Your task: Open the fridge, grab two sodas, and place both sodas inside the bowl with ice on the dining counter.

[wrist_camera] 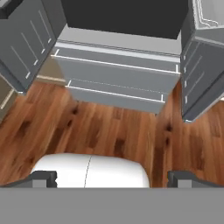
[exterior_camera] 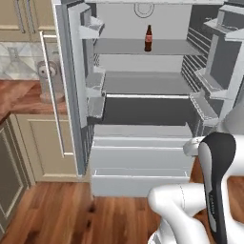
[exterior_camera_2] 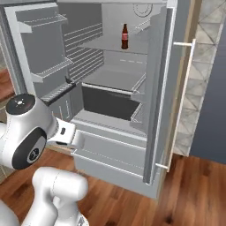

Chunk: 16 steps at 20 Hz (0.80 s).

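The fridge (exterior_camera: pixel 138 157) stands with both upper doors swung wide, its two drawers (wrist_camera: pixel 118 70) below shut. One soda (exterior_camera: pixel 148 38), a dark-brown bottle with a red label, stands upright on the top shelf, also seen as the soda (exterior_camera_2: pixel 124 36) in the right base view. My gripper (wrist_camera: pixel 112 179) is open with nothing between its fingertips (wrist_camera: pixel 43 178). It hangs low over the wooden floor in front of the drawers, far below the bottle. The bowl with ice and the dining counter are out of view.
The left door (exterior_camera: pixel 71 86) and the right door (exterior_camera_2: pixel 156 88) jut out on either side of the opening. Beige cabinets (exterior_camera: pixel 47 143) with a brown countertop (exterior_camera: pixel 19 95) stand to the left. A dark wall (exterior_camera_2: pixel 212 110) is at the right.
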### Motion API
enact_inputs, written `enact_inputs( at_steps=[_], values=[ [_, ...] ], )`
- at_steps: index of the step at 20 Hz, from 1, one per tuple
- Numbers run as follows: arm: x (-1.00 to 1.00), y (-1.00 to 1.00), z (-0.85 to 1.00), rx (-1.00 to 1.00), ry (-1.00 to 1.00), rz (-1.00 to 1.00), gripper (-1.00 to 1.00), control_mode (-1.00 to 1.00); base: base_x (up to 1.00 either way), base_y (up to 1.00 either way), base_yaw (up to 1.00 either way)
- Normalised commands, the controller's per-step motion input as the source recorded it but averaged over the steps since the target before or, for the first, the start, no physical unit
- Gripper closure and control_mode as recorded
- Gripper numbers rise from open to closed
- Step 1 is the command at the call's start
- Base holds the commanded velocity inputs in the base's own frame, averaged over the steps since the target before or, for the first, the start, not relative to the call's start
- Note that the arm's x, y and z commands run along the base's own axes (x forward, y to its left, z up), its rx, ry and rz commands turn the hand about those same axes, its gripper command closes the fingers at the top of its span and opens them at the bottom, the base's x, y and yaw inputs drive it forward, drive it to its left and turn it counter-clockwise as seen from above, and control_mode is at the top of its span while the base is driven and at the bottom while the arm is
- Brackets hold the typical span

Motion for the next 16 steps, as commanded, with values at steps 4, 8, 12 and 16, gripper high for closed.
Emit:
enact_inputs(
  at_steps=[4,8,12,16],
  values=[
    [0.0,0.0,0.0,0.0,0.0,0.0,-1.0,1.0,0.65,0.4,-0.28],
    [0.0,0.0,0.0,0.0,0.0,0.0,-1.0,1.0,0.72,0.23,-0.28],
    [0.0,0.0,0.0,0.0,0.0,0.0,-1.0,1.0,0.71,0.11,-0.29],
    [0.0,0.0,0.0,0.0,0.0,0.0,-1.0,1.0,0.64,0.27,-0.25]
  ],
)
